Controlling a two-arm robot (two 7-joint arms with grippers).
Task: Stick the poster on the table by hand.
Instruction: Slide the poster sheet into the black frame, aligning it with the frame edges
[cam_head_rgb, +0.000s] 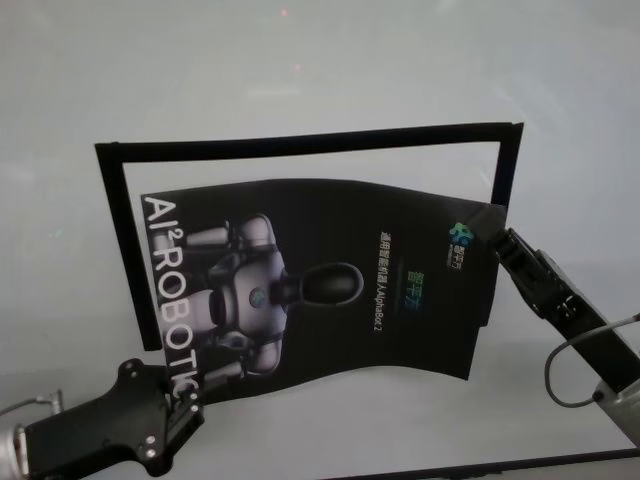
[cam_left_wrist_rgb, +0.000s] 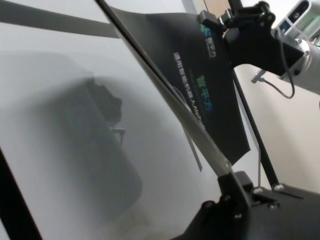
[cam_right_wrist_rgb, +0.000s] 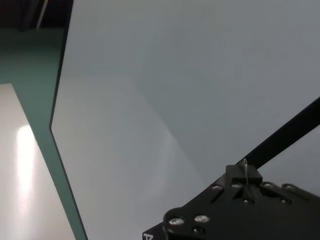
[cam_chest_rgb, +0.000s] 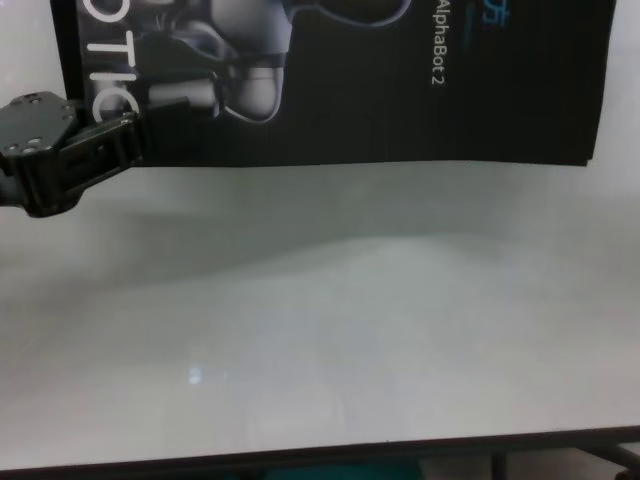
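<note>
Head view: over the white, faintly glossy counter (cam_head_rgb: 300, 80) one black glossy poster (cam_head_rgb: 330, 285) hangs bowed between two grippers, inside a three-sided frame of narrow black tape strips (cam_head_rgb: 300, 145).
Poster print: one grey-white robot figure, big white letters along the robot's left edge, small text near the middle.
Left gripper (cam_head_rgb: 185, 395): black, screw-studded, clamped on the poster's near left corner.
Right gripper (cam_head_rgb: 497, 240): black, ribbed, closed on the poster's far right corner.
Left wrist view: poster (cam_left_wrist_rgb: 215, 95) seen edge-on as a thin curved sheet, lifted clear of the counter (cam_left_wrist_rgb: 75, 125); left gripper (cam_left_wrist_rgb: 227, 177) pinching its edge, right gripper (cam_left_wrist_rgb: 225, 22) at the far corner.
Right wrist view: smooth counter (cam_right_wrist_rgb: 175, 75) with thin dark rim; one black strip (cam_right_wrist_rgb: 290, 132) meeting the right gripper (cam_right_wrist_rgb: 242, 172).
Chest view: poster (cam_chest_rgb: 400, 100) lower edge above the counter (cam_chest_rgb: 350, 330); left gripper (cam_chest_rgb: 125, 135) closed on it.
</note>
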